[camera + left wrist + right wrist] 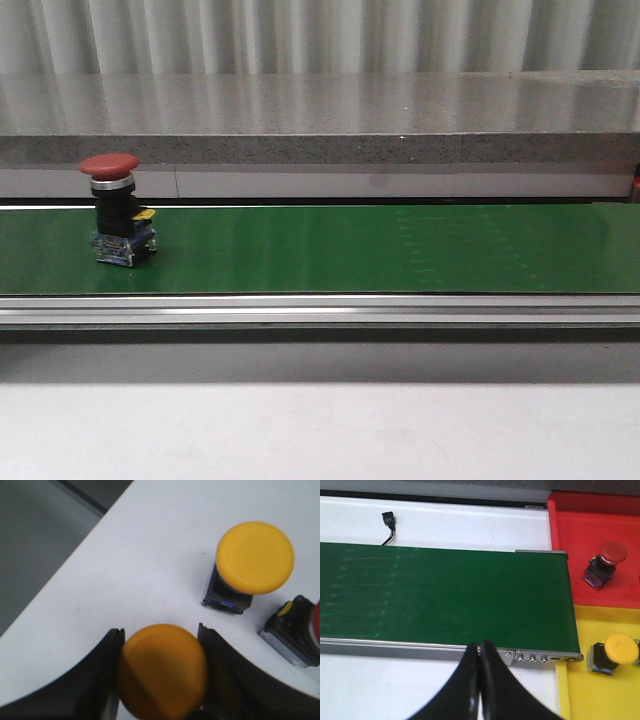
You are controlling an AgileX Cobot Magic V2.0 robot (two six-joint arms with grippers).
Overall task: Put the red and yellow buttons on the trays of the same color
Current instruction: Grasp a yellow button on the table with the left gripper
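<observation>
In the left wrist view my left gripper (161,630) is shut on the cap of a yellow button (162,672) over the white table. A second yellow button (255,557) stands nearby, beside a black-bodied button (292,635) cut off by the frame edge. A red button (115,205) stands upright at the left of the green conveyor belt (350,250). My right gripper (480,650) is shut on nothing, just off the belt's near rail. Past the belt's end, a red tray (570,525) holds a red button (606,562) and a yellow tray (580,700) holds a yellow button (615,652).
A small black plug with a short cable (387,519) lies on the white table beyond the belt. A grey stone ledge (320,140) runs behind the conveyor. The white table's edge (65,575) drops to a dark floor close to my left gripper.
</observation>
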